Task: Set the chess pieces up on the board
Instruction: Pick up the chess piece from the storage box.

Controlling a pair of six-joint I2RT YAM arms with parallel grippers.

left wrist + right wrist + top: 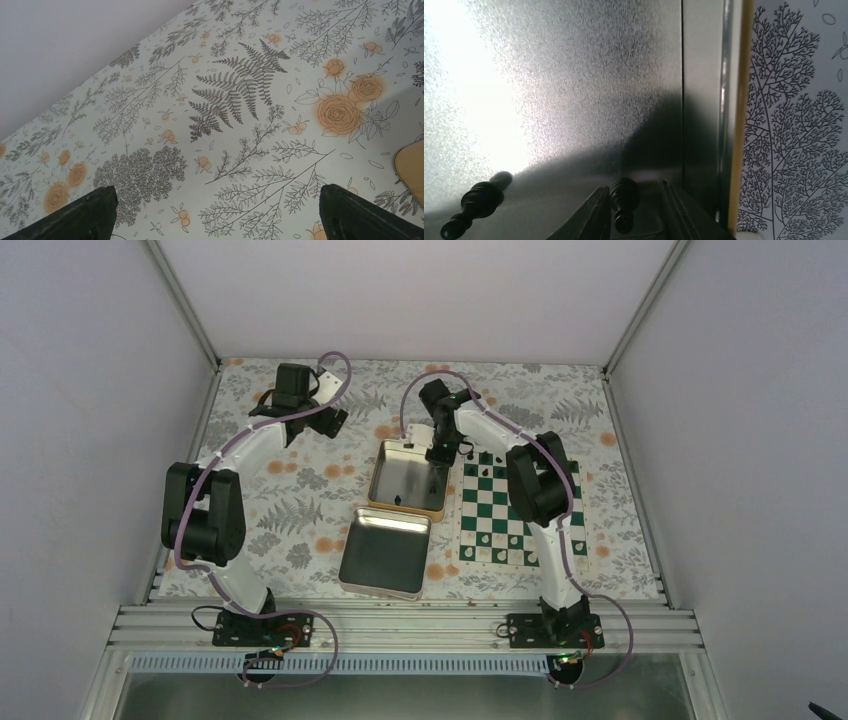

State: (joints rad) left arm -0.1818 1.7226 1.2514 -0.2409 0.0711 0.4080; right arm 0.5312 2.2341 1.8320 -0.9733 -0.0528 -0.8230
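My right gripper [634, 186] is down inside the open metal tin [574, 90], near its right wall. A black chess piece [624, 200] lies between its jaws, touching the left finger [594, 210], with a gap to the right finger [676, 210]; the jaws stand narrowly open. Another black chess piece [474, 202] lies on the tin floor to the left. In the top view the right gripper [440, 452] hangs over the tin's far right corner, beside the green and white board [510, 510]. A few black pieces [486, 470] stand on the board's far rows. My left gripper [216, 200] is wide open and holds nothing.
A second shallow tin [385, 552] lies near the front edge, left of the board. White pieces [530, 556] stand on the board's near rows. The left gripper [335, 420] hovers over the floral tablecloth [240, 100] at the far left, a tin corner [411, 167] at its right.
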